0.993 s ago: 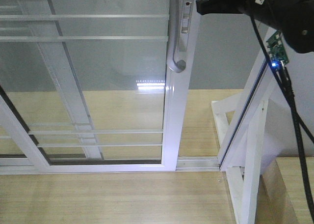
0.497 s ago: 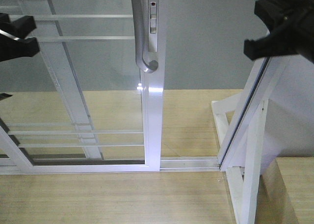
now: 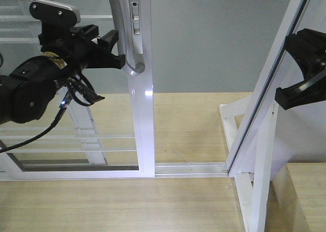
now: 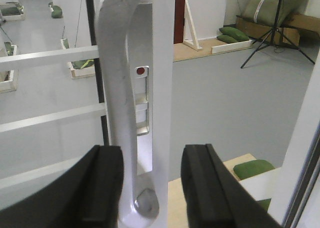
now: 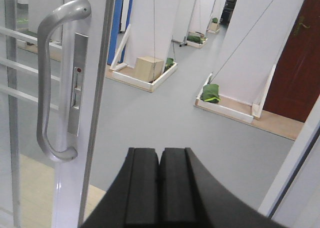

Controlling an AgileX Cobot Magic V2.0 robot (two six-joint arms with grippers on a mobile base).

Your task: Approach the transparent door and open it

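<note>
The transparent door (image 3: 143,120) is a glass panel in a glossy white frame with thin white bars. Its curved grey pull handle (image 3: 133,66) sits on the right rail. My left gripper (image 3: 114,51) is open at the handle's lower end. In the left wrist view its jaws (image 4: 152,188) straddle the handle (image 4: 117,88) and the rail, and the left finger (image 4: 102,188) is close against the handle. My right gripper (image 3: 300,74) is shut and empty, off to the right by the slanted white frame. The right wrist view shows its closed pads (image 5: 160,188), with the handle (image 5: 45,88) far left.
A second barred glass panel (image 3: 76,120) without a handle stands behind the door at the left. The white floor track (image 3: 188,168) runs right to a slanted white frame post (image 3: 265,99) with braces. Wooden floor (image 3: 127,206) lies in front and grey floor beyond.
The door has slid left along its track. My left arm has come into view and set its open jaws around the handle. My right gripper has shifted level at the right.
</note>
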